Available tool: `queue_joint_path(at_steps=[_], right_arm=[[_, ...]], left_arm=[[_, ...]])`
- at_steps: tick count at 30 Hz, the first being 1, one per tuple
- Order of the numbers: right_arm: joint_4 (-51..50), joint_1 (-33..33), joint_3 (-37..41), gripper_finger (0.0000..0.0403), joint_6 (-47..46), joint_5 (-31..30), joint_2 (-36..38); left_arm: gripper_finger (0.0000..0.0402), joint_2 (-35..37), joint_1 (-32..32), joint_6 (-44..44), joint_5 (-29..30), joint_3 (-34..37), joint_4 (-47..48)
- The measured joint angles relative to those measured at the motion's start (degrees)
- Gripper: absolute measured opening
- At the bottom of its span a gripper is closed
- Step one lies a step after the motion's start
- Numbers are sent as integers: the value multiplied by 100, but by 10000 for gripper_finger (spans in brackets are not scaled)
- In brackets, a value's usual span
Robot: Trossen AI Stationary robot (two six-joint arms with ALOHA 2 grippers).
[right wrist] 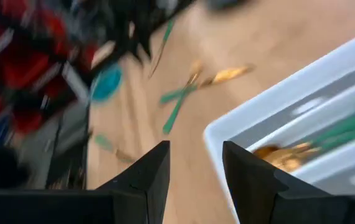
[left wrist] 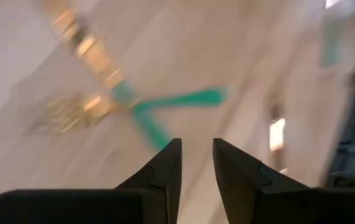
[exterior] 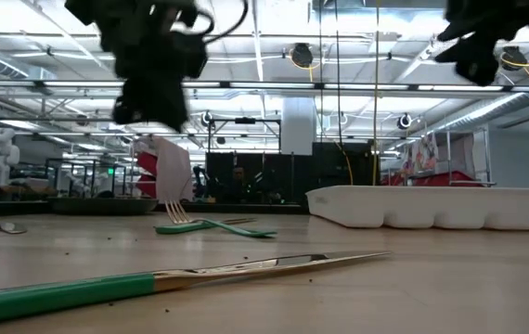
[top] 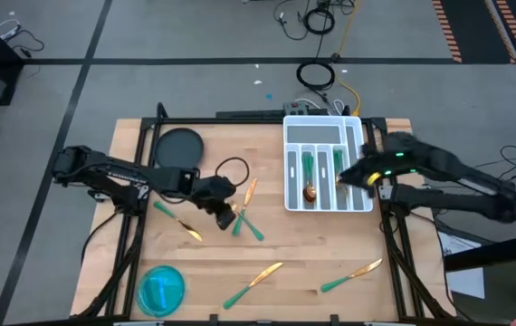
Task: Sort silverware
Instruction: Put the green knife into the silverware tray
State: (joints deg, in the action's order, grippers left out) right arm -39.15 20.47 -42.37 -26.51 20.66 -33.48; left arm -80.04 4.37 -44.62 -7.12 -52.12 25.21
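High view: gold-headed, green-handled silverware [top: 250, 226] scattered over the wooden table [top: 312, 244], some already inside the white compartmented plastic tray [top: 359, 172]. Left gripper [top: 226, 215] above two crossed pieces, fingers apart (holding nothing). Right gripper [top: 344, 179] over tray, parted, empty.

Left gripper [top: 226, 215] hangs above the surface's middle, jaws parted and empty. Right gripper [top: 347, 178] hovers at the right side, jaws parted, empty.
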Motion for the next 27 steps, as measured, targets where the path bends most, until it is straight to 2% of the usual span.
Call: queue_joint_path(at_steps=[4,8,12,14,18,27], right_arm=[[793,-551,140,141,431,291,-1133],[1931,-1173,99,141,808,659,-2413],[2127,-1751,-150,141,1751,602,-3577],[2124,-1961,-335,141,2200,380,-4104],[2126,-2345,-912,141,2728,64,-5078],[2098,-3133,-2814,141,3359,28,-6944]], left_arm=[[97,150,69,-4,68,0,-653],[97,458,64,7,390,0,-730],[97,947,64,193,593,0,-730],[97,1255,64,327,637,0,-715],[97,1876,71,541,722,0,-631],[97,2634,103,1143,974,0,-614]])
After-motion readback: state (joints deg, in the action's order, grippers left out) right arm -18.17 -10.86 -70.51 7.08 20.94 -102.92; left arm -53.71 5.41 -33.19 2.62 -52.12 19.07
